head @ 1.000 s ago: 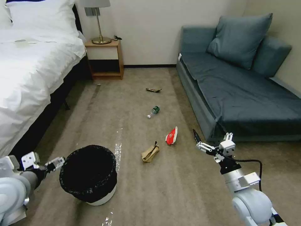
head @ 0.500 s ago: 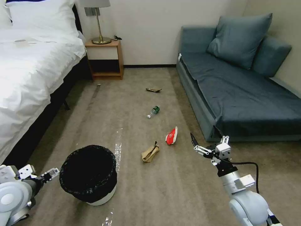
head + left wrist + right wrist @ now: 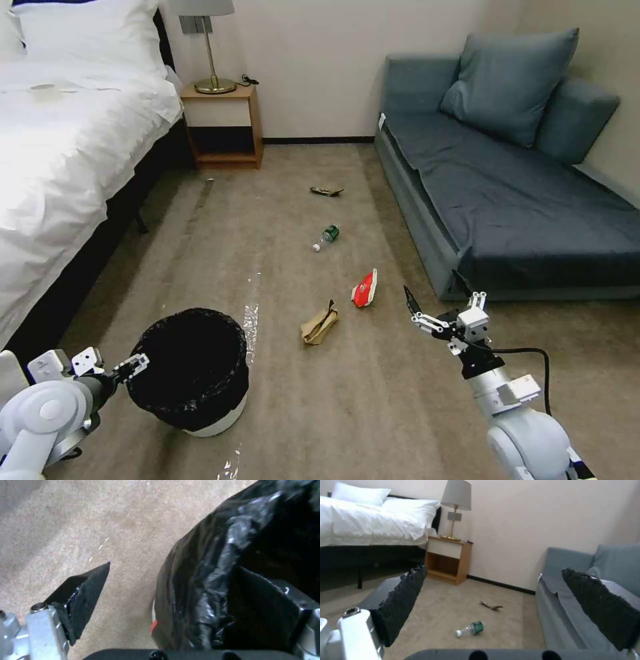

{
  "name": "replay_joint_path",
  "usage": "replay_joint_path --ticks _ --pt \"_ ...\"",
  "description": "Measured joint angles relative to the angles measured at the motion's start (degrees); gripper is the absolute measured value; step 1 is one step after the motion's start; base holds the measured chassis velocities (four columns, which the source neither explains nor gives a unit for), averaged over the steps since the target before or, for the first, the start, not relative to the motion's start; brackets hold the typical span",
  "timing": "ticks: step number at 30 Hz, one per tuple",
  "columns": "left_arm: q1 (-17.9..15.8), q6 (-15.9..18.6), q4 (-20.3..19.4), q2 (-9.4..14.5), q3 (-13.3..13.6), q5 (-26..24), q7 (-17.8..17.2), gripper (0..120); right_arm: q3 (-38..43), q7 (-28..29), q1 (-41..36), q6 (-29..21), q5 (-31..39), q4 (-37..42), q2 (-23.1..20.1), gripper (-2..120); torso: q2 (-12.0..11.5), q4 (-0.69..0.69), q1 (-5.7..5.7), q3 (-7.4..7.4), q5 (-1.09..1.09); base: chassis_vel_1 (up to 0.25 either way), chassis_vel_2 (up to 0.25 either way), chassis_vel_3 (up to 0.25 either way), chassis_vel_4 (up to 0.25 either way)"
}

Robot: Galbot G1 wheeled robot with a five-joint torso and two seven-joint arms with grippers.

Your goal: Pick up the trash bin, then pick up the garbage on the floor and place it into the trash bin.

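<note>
Open carpet [image 3: 373, 400] ahead of me, a clear lane between bed [image 3: 60, 167] on my left and sofa [image 3: 507, 200] on my right. My right gripper [image 3: 437, 301] hangs jaws spread above bare floor, sofa corner just beside it. Snack wrapper [image 3: 364, 289] and paper bag [image 3: 319, 325] lie near each other with room on all sides; bottle [image 3: 325, 237] and flat wrapper [image 3: 327, 191] farther off, well apart. My left gripper [image 3: 135, 367] straddles the bin [image 3: 213, 575] rim, one finger inside the bag, the other [image 3: 86, 592] outside over carpet. Wall blocks the far end.

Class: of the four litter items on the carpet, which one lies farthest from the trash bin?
The flat dark wrapper, lying beyond the bottle, nearest the nightstand.
</note>
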Motion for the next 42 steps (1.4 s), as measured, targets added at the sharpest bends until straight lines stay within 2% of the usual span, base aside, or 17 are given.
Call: replay_joint_path --ticks 5,11,14,17,20,23,25,28,30,31,33,42 --pt "-1.1 -0.2 1.7 -0.4 0.8 0.1 1.3 100 -0.5 -0.2 -0.1 0.4 -0.5 -0.4 0.6 100 0.0 -0.01 0.00 0.00 0.00 0.000 0.000 0.000 0.000" --pt "-2.0 -0.5 2.3 -0.9 2.0 -0.8 1.2 87 -1.2 -0.3 -0.4 0.8 -1.4 -0.8 1.3 100 0.0 -0.01 0.00 0.00 0.00 0.000 0.000 0.000 0.000" --pt "-1.8 -0.6 2.3 -1.1 2.4 -1.0 0.8 72 -1.3 -0.3 -0.6 1.0 -1.6 -0.8 1.4 100 0.0 -0.01 0.00 0.00 0.00 0.000 0.000 0.000 0.000" --pt "-1.6 -0.6 2.2 -1.1 2.4 -1.1 0.8 67 -1.3 -0.3 -0.6 1.1 -1.6 -0.7 1.3 100 0.0 -0.01 0.00 0.00 0.00 0.000 0.000 0.000 0.000" --pt "-1.1 -0.5 2.2 -1.1 2.0 -1.6 0.7 49 -1.1 -0.3 -1.1 1.2 -1.6 -0.1 0.9 100 0.0 -0.01 0.00 0.00 0.00 0.000 0.000 0.000 0.000" --pt "-0.9 -0.5 2.1 -1.1 1.9 -1.8 0.7 44 -1.0 -0.3 -1.2 1.2 -1.6 0.0 0.8 100 0.0 -0.01 0.00 0.00 0.00 0.000 0.000 0.000 0.000" --pt "-0.4 -0.5 1.8 -1.2 1.6 -2.3 0.5 30 -1.0 -0.3 -1.8 1.3 -1.8 0.4 0.7 100 0.0 0.00 0.00 0.00 0.00 0.000 0.000 0.000 0.000" --pt "-0.2 -0.5 1.7 -1.2 1.5 -2.4 0.5 26 -1.0 -0.3 -2.1 1.4 -1.9 0.6 0.7 100 0.0 -0.01 0.00 0.00 0.00 0.000 0.000 0.000 0.000" --pt "0.1 -0.5 1.5 -1.2 1.4 -2.5 0.6 12 -0.9 -0.3 -2.8 1.5 -2.0 1.0 0.6 100 0.0 -0.01 0.00 0.00 0.00 0.000 0.000 0.000 0.000" --pt "0.1 -0.5 1.5 -1.2 1.4 -2.5 0.6 12 -0.9 -0.3 -2.8 1.5 -2.0 1.0 0.6 100 0.0 -0.01 0.00 0.00 0.00 0.000 0.000 0.000 0.000" --pt "0.2 -0.4 1.4 -1.3 1.4 -2.6 0.6 2 -0.7 -0.3 -3.2 1.6 -2.1 1.3 0.6 100 0.0 -0.01 0.00 0.00 0.00 0.000 0.000 0.000 0.000" --pt "0.6 -0.4 1.7 -1.8 1.4 -2.0 1.6 1 -0.4 -0.3 -4.3 1.8 -2.1 1.5 0.7 100 0.0 0.00 0.00 0.00 0.02 0.000 0.000 0.000 0.000"
